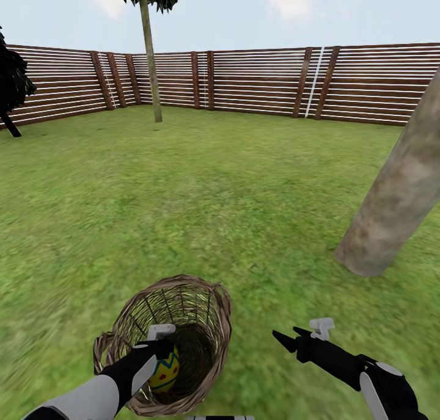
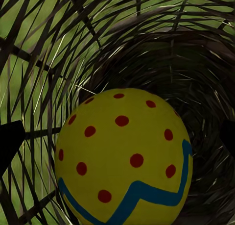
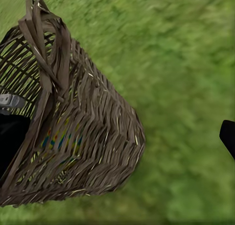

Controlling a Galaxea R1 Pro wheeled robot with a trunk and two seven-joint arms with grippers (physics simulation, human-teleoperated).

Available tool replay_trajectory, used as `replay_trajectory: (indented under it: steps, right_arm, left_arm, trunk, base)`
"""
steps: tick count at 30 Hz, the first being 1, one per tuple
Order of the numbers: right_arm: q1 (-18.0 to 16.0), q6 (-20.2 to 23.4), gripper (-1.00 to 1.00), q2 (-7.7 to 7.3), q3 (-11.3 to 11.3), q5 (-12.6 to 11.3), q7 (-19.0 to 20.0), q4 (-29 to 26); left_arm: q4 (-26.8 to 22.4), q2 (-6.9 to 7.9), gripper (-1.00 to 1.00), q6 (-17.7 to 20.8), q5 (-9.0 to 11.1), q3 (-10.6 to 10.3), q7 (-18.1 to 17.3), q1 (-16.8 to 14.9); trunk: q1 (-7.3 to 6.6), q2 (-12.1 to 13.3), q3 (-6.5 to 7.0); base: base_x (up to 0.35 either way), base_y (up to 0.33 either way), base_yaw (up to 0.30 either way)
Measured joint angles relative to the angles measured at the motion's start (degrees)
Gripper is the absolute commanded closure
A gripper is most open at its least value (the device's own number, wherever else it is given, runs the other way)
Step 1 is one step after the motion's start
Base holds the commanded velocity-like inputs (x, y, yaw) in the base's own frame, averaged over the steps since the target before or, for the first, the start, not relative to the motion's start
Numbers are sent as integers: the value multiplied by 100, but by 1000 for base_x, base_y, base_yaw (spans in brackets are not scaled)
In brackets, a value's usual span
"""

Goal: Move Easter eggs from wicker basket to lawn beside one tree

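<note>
The wicker basket (image 1: 201, 313) stands on the lawn (image 1: 201, 200) just in front of me. My left gripper (image 1: 160, 351) reaches down inside it, open, its dark fingertips (image 2: 10, 141) on either side of an Easter egg (image 2: 122, 161) without touching it. That egg (image 1: 166, 371) is yellow with red dots and a blue zigzag. Yellow and blue colours (image 3: 58, 141) glint through the basket's weave (image 3: 93, 132) in the right wrist view. Other eggs are hidden. My right gripper (image 1: 285, 333) hovers open over the grass right of the basket. The thick pale tree trunk (image 1: 397, 194) rises at the right.
A brown slatted fence (image 1: 263, 81) closes off the far side of the garden. A thin-trunked tree (image 1: 150, 60) stands by it, and a dark bushy tree (image 1: 12, 84) is at the far left. Open grass lies between the basket and the thick trunk.
</note>
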Motion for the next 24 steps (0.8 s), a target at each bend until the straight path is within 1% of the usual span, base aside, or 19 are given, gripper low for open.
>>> replay_trajectory:
  steps: [8, 15, 24]
  right_arm:
    - [0, 0, -100, 0, 2, 0, 0, 0]
    - [0, 0, -100, -7, -30, 3, 31, -1]
    - [0, 0, -100, -8, -35, 4, 35, -1]
  left_arm:
    - [0, 0, -100, -1, -3, 0, 0, 1]
    - [-15, 6, -100, 225, 22, 1, -2, -5]
    - [-17, -5, -100, 316, 29, -1, 13, -5]
  trunk:
    - [0, 0, 0]
    - [0, 0, 0]
    - [0, 0, 0]
  base:
    - [0, 0, 0]
    - [0, 0, 0]
    - [0, 0, 0]
